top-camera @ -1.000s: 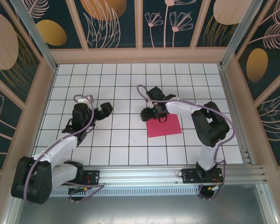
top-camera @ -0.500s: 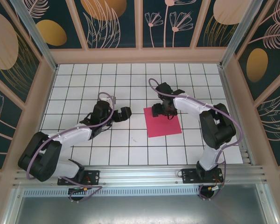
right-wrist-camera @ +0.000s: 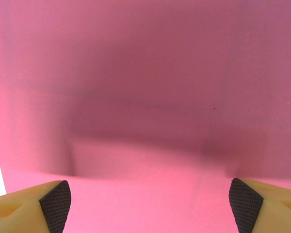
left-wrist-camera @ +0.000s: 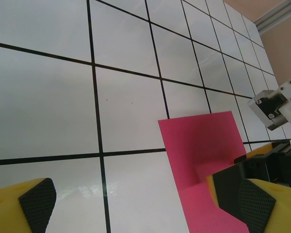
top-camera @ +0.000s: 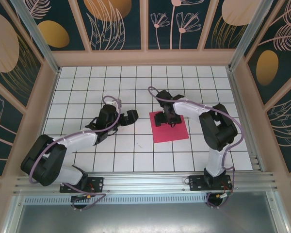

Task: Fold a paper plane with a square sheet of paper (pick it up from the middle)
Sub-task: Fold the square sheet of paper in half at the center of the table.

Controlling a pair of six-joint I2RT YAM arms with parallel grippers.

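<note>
Released at the right end effector (top-camera: 166,118): fingers (right-wrist-camera: 56,200) spread wide, nothing between them, hovering low over the paper (top-camera: 172,131) toward its 11 o'clock corner rather than its middle. Released too at the left end effector (top-camera: 130,116): empty, poised over bare counter (top-camera: 87,82) at 9 o'clock of the paper, near it but apart. Paper lying flat on the counter, just toward 4 o'clock of the counter's centre, unfolded as far as can be told.

Most likely fault from here: closing off-centre. A pinch near the 11 o'clock corner would probably raise that corner alone, leaving the rest dragging and the sheet hanging skewed, a poor start for any fold.

Next: coming down with fingers this wide onto a thin, flat sheet. No raised edge to catch, so probable sliding of the paper over the glossy counter toward 5 o'clock, or a scrunched ridge in place of a clean pinch.

Pressing too hard: risk of a dent or tear, hard to smooth out afterwards. Closing too high: an empty pinch, nothing lifted.

With the left end effector so close at 9 o'clock: some chance of a knock between the two on a shared reach for the paper's near edge, or of shoving the sheet askew.
</note>
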